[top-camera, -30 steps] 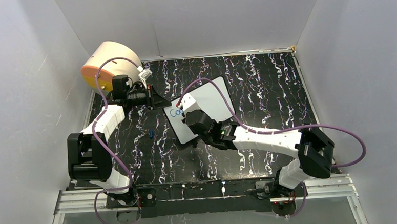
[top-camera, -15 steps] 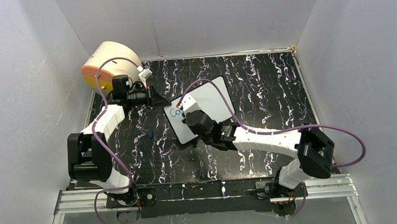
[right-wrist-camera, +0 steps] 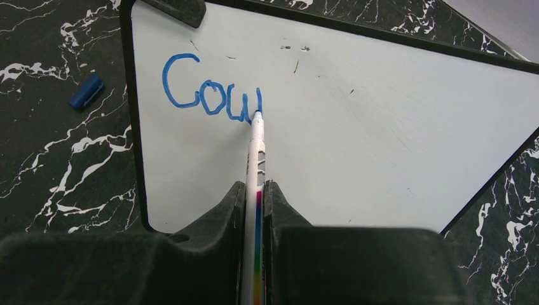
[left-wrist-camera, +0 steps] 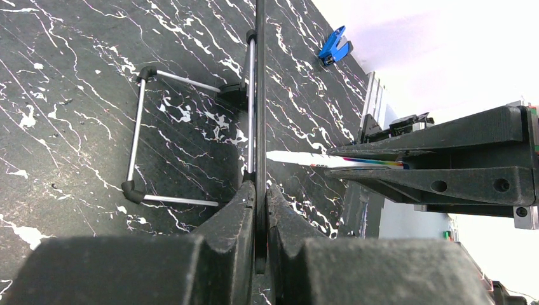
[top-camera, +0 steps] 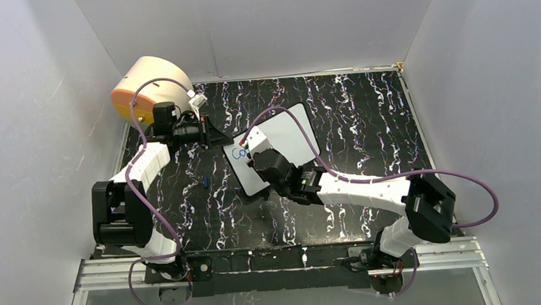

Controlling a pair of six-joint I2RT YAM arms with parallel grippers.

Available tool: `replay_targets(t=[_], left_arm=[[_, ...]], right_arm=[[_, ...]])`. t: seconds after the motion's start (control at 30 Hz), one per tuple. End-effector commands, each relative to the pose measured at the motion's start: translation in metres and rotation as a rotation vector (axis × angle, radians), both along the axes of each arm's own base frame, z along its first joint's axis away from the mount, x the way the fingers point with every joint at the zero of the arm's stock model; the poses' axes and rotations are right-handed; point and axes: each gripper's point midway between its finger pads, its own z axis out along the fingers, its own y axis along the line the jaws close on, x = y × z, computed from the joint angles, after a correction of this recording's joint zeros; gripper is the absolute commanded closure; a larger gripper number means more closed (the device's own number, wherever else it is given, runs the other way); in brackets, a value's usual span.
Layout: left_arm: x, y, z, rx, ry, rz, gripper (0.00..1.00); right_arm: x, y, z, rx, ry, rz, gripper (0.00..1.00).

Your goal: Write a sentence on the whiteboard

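The whiteboard (top-camera: pixel 284 141) lies tilted on the black marbled table; it fills the right wrist view (right-wrist-camera: pixel 381 127). Blue handwriting (right-wrist-camera: pixel 213 92) on it reads "Cou". My right gripper (right-wrist-camera: pixel 256 190) is shut on a white marker (right-wrist-camera: pixel 257 159) whose blue tip touches the board at the end of the "u". My left gripper (left-wrist-camera: pixel 259 190) is shut on the board's thin black edge (left-wrist-camera: pixel 260 95), seen edge-on, at the board's far left corner (top-camera: pixel 226 142). The marker (left-wrist-camera: pixel 330 160) and the right gripper's fingers (left-wrist-camera: pixel 445 152) also show in the left wrist view.
A cream-and-orange drum (top-camera: pixel 149 85) stands at the back left by the wall. A blue marker cap (top-camera: pixel 205 181) lies on the table left of the board, also seen in the right wrist view (right-wrist-camera: pixel 86 91). A wire stand (left-wrist-camera: pixel 184 140) props the board.
The right gripper has shifted slightly as the blue writing grew at the board's left end. The left arm has not moved.
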Motion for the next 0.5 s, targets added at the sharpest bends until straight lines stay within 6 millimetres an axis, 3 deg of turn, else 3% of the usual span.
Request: replay_targets(t=[0.0,0.47], left_arm=[[-0.0004,0.0008,-0.0105,0.024,0.031,0.007,1.00],[-0.0010,0.0007,-0.0092,0.025,0.027,0.008,1.00]], right_arm=[[0.0096,0.0047,0.0243,0.070,-0.056,-0.022,1.00],[0.0151,0.0048,0.0301,0.076,-0.071,-0.040,1.00]])
